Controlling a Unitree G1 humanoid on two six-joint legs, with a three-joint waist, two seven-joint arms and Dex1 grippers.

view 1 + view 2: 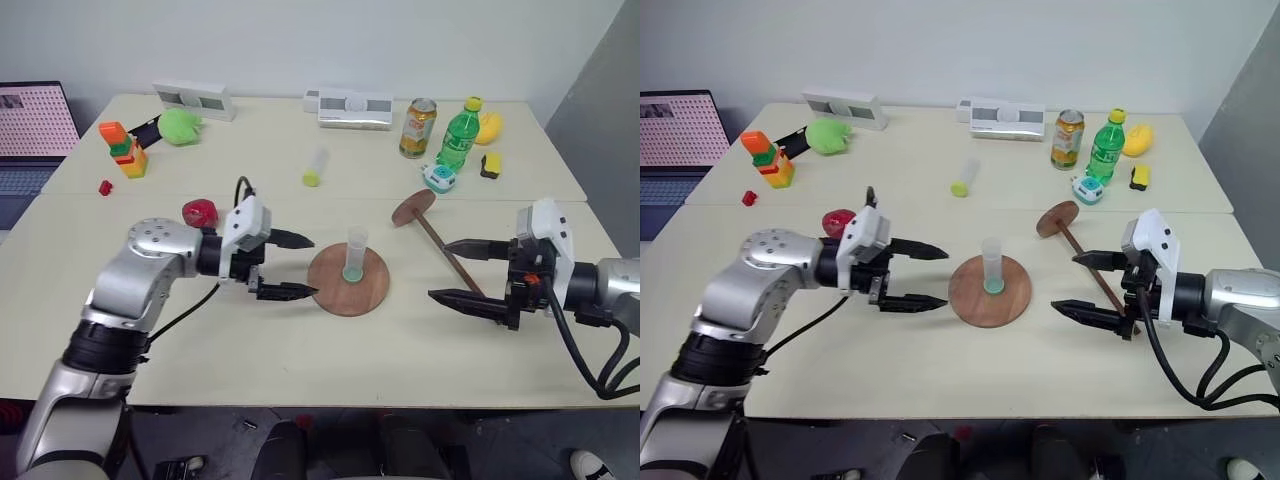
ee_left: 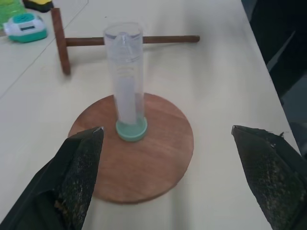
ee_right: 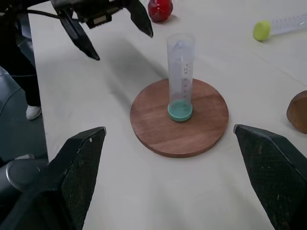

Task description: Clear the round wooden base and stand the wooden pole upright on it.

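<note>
The round wooden base (image 1: 349, 281) lies flat mid-table with a clear plastic tube (image 1: 356, 252) on a green foot standing upright at its centre. The wooden pole (image 1: 446, 253) lies on the table to the right of the base, its end disc (image 1: 412, 209) tilted up at the far end. My left gripper (image 1: 297, 266) hovers open just left of the base, fingers pointing at the tube. Open as well, my right gripper (image 1: 455, 272) sits right of the base, its fingers hovering well above the pole's near end without touching it.
A red apple-like toy (image 1: 200, 212) lies behind my left gripper. A second tube with a yellow-green end (image 1: 314, 168) lies farther back. A can (image 1: 417, 127), a green bottle (image 1: 459, 135), a small teal device (image 1: 438, 177) and toy blocks (image 1: 124, 149) line the far side.
</note>
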